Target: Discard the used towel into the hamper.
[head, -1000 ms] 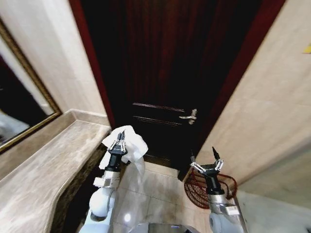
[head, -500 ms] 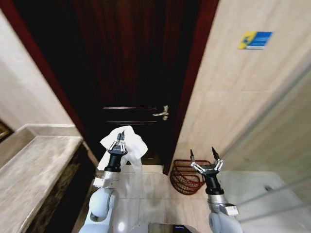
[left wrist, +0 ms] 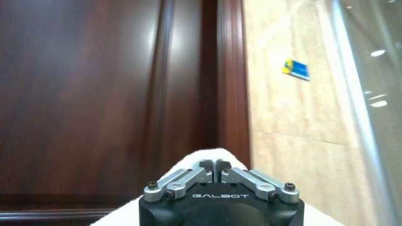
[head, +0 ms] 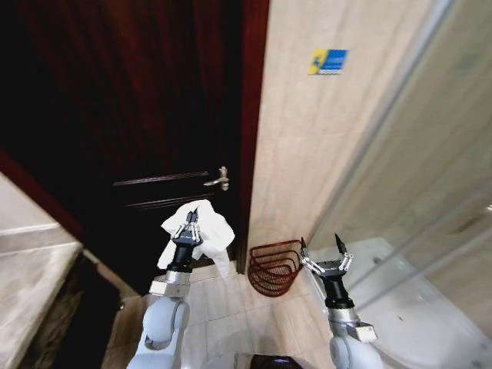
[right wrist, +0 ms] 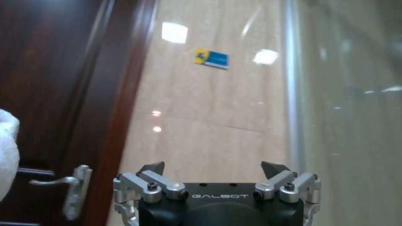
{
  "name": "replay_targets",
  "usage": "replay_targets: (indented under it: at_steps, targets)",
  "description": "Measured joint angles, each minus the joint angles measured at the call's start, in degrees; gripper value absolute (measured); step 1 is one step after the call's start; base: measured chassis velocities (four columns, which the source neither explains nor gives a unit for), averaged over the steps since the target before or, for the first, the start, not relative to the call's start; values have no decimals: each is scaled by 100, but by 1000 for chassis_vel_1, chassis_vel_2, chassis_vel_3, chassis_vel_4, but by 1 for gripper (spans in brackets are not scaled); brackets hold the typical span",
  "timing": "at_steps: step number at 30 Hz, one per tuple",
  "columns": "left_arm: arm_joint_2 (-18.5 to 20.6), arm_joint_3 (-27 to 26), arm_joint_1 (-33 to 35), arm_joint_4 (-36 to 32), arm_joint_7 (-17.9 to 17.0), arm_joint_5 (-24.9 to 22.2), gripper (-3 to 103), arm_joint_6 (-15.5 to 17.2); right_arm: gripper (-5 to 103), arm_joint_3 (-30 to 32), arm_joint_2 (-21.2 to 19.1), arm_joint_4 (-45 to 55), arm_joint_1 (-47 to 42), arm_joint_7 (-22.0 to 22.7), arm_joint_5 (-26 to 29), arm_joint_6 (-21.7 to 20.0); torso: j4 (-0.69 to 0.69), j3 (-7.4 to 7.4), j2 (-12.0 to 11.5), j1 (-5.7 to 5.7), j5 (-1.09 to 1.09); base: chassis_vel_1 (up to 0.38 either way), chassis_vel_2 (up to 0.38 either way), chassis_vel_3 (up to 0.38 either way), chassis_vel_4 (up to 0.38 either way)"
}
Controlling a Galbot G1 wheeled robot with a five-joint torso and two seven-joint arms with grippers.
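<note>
Two grippers raised: left gripper (head: pixel 191 224) clenches the white towel (head: pixel 209 234); right gripper (head: pixel 323 254) empty, spread. We should centre the towel above the hamper (head: pixel 275 267) before releasing.

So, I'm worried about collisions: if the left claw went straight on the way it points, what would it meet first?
Probably the dark wooden door. The left claw, shut on the white towel, faces it, though the door's distance is unclear.

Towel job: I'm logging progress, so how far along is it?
Done: the left tool is shut on the white towel, held up in front of the dark door. In hand: carrying it. Left: the hamper on the floor by the wall has no towel in it. The right tool is open.
</note>
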Motion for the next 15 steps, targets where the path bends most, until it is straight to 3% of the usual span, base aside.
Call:
replay_targets:
  at_steps: [15]
  targets:
    - [87,208,-114,452,-126,-46,2,115,100,30,0,-98,19,-172,142,136,-1,0,0,0,0,-124,-125,-129,-128]
